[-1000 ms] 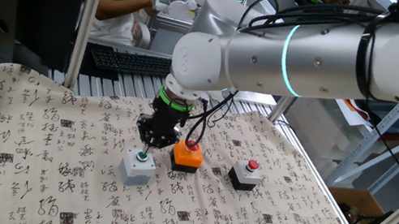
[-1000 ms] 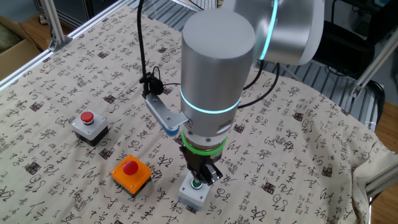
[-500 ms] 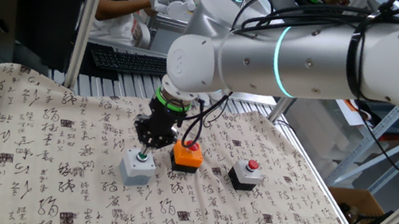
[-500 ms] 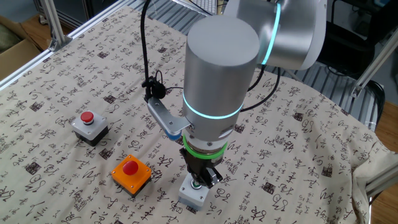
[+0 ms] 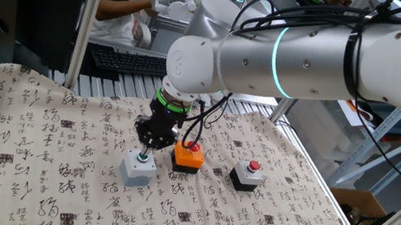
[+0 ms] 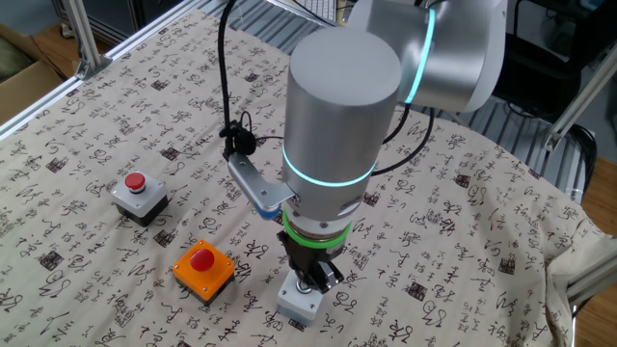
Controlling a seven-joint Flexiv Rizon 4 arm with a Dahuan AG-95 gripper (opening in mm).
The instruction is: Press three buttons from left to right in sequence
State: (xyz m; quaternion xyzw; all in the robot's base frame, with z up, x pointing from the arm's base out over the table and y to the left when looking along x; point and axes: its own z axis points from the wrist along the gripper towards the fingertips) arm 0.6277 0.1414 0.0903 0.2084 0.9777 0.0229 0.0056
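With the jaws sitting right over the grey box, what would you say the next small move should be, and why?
Probably lift straight up, then shift toward the orange box. The gripper is shut, pointing down with its tip at the green cap of the grey box, the first in the row, so that press looks under way. The orange box and the black box are untouched.

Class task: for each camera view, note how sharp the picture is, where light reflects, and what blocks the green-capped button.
One fixed view: the cloth and the grey box are sharp, soft highlights sit on the silver arm, and the background is cluttered. The other fixed view: the arm's large silver cylinder fills the middle, its light ring glows, and the gripper covers the green cap.
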